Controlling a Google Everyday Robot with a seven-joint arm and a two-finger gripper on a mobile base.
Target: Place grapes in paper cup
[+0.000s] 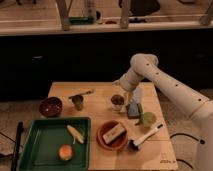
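Note:
The paper cup (pixel 117 104) stands upright near the middle of the wooden table (pixel 100 90), whitish with a dark mouth. A dark reddish clump, the grapes (pixel 118 98), shows at the cup's mouth; I cannot tell whether it rests inside or hangs just above. My gripper (pixel 121 90) comes in from the right on the white arm (pixel 160 80) and sits just to the right of the cup, very close to its rim.
A grey metal cup (pixel 78 102) and a dark red bowl (pixel 51 106) stand to the left. A green tray (pixel 35 145) holds an orange fruit (pixel 65 152) and a yellow item (pixel 75 134). An orange bowl (pixel 105 142), a lime-green cup (pixel 148 119), a blue-grey block (pixel 133 110) and a brush (pixel 146 136) lie to the right.

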